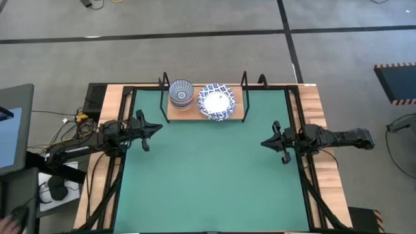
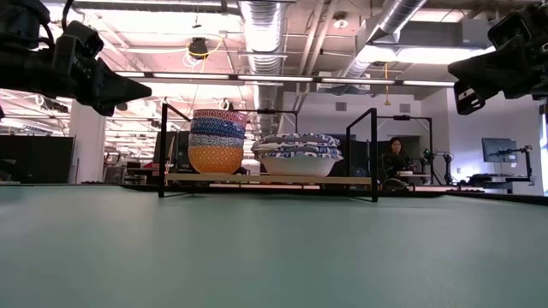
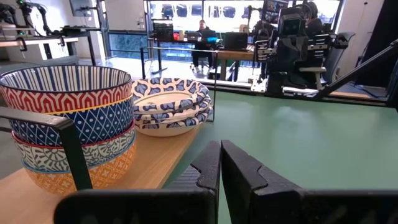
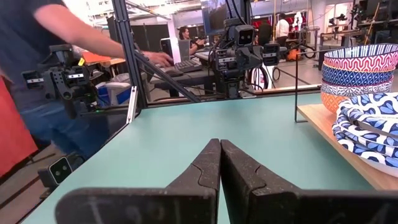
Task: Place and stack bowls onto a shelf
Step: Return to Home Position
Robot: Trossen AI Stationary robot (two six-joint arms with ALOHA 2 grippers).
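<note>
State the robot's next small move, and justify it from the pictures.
Probably park both arms: the small bowls and patterned bowls are stacked on the shelf, no bowl lies on the green mat, and the left gripper and right gripper are shut, empty, at the mat's sides.

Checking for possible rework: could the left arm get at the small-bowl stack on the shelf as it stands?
Probably yes: only bare mat lies between the shut left gripper and the small-bowl stack, whose top is uncovered; a shelf post stands beside it.
</note>
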